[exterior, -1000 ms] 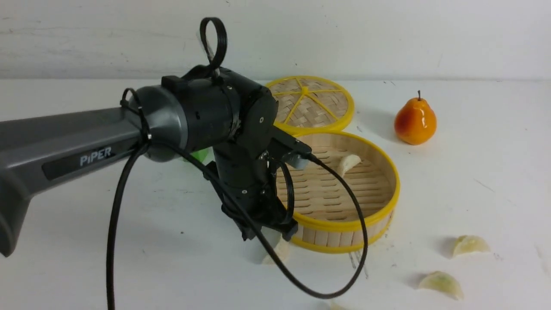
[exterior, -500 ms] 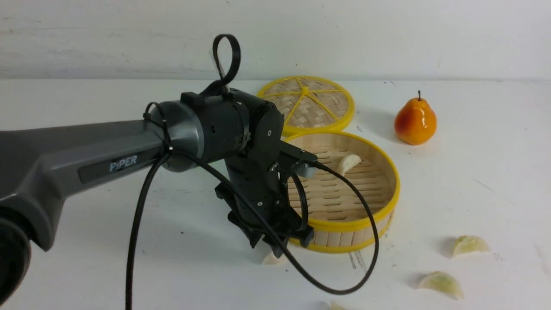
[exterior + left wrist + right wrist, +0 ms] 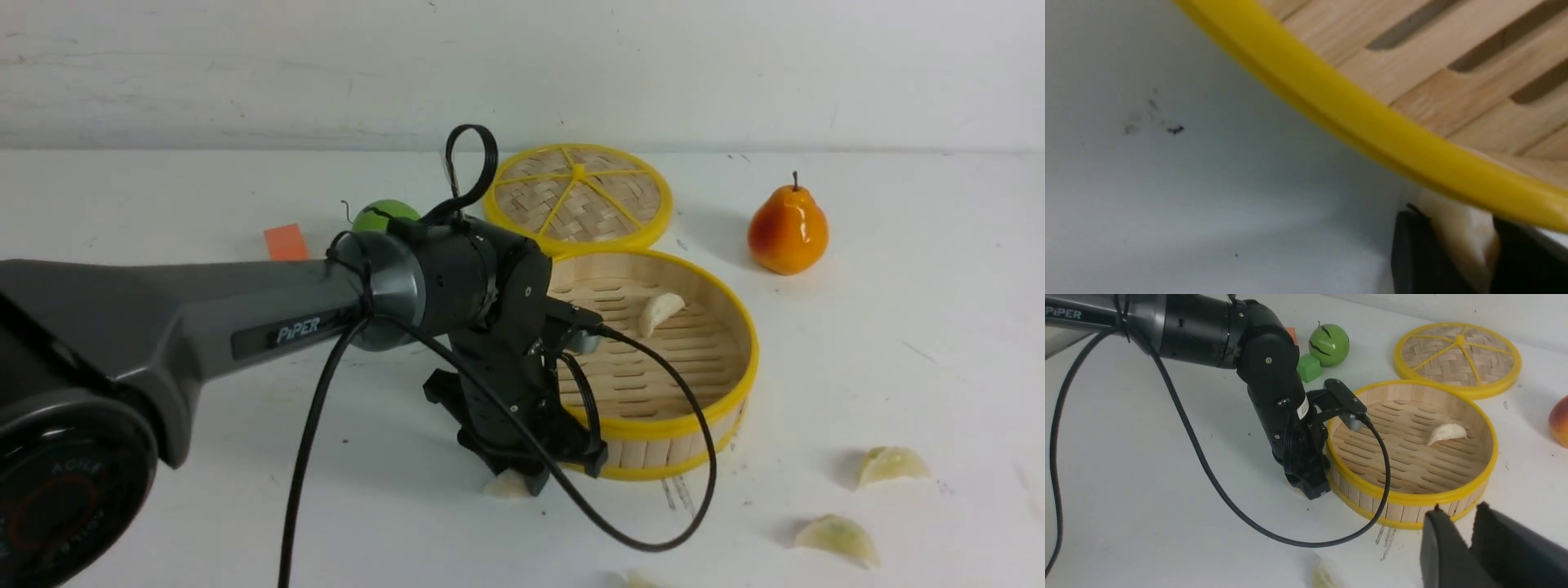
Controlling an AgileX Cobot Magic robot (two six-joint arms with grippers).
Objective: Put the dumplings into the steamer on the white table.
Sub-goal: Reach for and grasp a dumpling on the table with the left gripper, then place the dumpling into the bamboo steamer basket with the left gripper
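From the front, the left arm (image 3: 204, 327) is blocking out the green cube (image 3: 1309, 368) entirely. It is also hiding most of the green ball (image 3: 384, 214) and the near-left stretch of the steamer (image 3: 718, 392). The left hand (image 3: 522, 480) is covering the pinched dumpling (image 3: 504, 487), leaving only a pale sliver showing. Up close, the steamer's blurred yellow rim is hiding part of it too. A second dumpling (image 3: 639, 581) is slipping off the picture's bottom edge. In the right wrist view the pear (image 3: 1559, 421) is getting cut by the edge. The right hand (image 3: 1461, 510) is showing only its dark fingertips.
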